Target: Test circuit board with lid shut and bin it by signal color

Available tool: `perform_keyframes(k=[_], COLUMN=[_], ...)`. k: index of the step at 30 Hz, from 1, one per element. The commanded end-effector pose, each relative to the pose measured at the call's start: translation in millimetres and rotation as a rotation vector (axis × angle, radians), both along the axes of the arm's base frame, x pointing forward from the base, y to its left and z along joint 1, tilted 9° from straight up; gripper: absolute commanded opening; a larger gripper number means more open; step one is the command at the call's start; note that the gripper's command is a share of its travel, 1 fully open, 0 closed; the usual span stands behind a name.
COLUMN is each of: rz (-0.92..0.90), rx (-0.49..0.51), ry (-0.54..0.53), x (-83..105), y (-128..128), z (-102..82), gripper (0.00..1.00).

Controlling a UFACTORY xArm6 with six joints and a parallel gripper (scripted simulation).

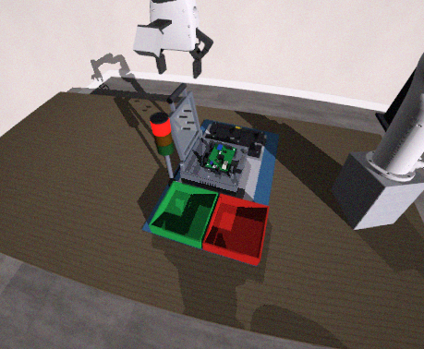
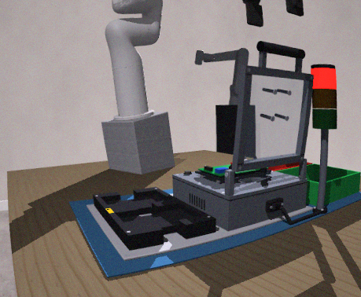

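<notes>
The green circuit board (image 1: 221,157) lies on the plate of the grey tester (image 1: 212,172); it also shows in the exterior view (image 2: 218,170). The tester's lid (image 1: 185,124) (image 2: 281,49) stands open, nearly upright, with its black handle at the top. The signal tower (image 1: 162,131) beside the tester shows red at its top lamp (image 2: 323,77). My gripper (image 1: 179,66) is open and empty, high above the lid's handle; only its fingertips (image 2: 273,11) show in the exterior view. The green bin (image 1: 185,212) and the red bin (image 1: 236,228) stand side by side in front of the tester.
The black tray (image 2: 152,216) lies empty on the blue mat (image 1: 262,162) behind the tester. The arm's grey base block (image 1: 378,191) stands to the right on the wooden table.
</notes>
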State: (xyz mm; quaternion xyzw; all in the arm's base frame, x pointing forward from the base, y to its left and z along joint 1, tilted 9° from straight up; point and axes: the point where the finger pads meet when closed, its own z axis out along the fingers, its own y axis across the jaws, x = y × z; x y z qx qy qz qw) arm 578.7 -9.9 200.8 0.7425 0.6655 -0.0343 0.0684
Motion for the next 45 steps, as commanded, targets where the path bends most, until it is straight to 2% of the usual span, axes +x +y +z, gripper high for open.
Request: perform_keyframes(k=[1,3,13,17,24,36,41,45], rz=[0.001,0.001,0.001,0.001,0.001,0.001,0.001,0.001], rx=[0.000,0.000,0.000,0.000,0.000,0.000,0.000,0.000], ry=[-0.007,-0.007,-0.007,-0.007,-0.007,-0.007,-0.007,-0.007], x=[-15.1,-20.7,-86.9,-106.9,-117.9,-118.5,-118.0,-117.2], y=[2,3,9,11,13,12,11,8], z=[1.6,1.3,-2.9,-4.1,-4.8,-8.3,-19.5,-35.1], gripper=[1.00,1.00,1.00,1.00,1.00,1.00,1.00,1.00])
